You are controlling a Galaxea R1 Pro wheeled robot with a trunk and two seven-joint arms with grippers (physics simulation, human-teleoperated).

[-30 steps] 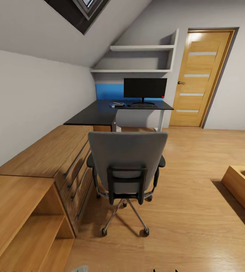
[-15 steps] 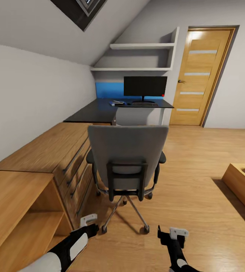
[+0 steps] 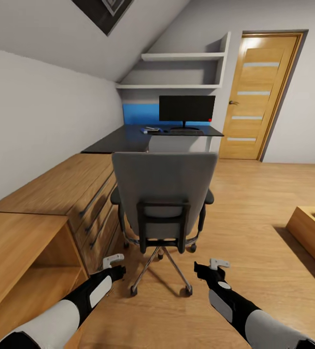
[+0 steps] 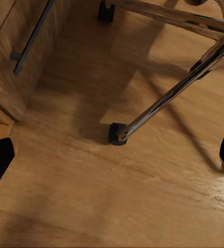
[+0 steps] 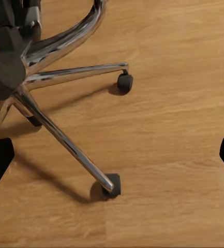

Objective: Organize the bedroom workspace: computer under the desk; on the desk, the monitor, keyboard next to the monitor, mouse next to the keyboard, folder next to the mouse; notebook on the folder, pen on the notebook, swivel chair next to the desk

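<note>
Left gripper (image 3: 114,263): head view, lower left of the frame, low over the floor (image 3: 254,208) just beside the wooden drawer chest (image 3: 79,194); fingers parted, holding nothing.
Right gripper (image 3: 214,265): head view, lower right of centre, also spread and empty, near the chair's closest caster.
Swivel chair (image 3: 163,186): head view, centre of the frame, its back to the camera, well apart from the worktop.
Worktop (image 3: 128,138): head view, upper centre; the monitor (image 3: 187,108) stands on it, with the blue folder (image 3: 150,130) and keyboard (image 3: 185,130) in front, too small to detail.
Left wrist view: chrome chair leg (image 4: 168,98) ending in a caster (image 4: 116,134) at centre frame; fingertips are dark shapes at both side edges, wide apart.
Right wrist view: chair base (image 5: 49,77) in the upper left, one caster (image 5: 112,187) low at centre; fingertips likewise at the side edges.
Step in hand: by my reading, positioning the chair next to the worktop.
Next move: likely raising both grippers to the backrest and pushing the chair forward.
</note>
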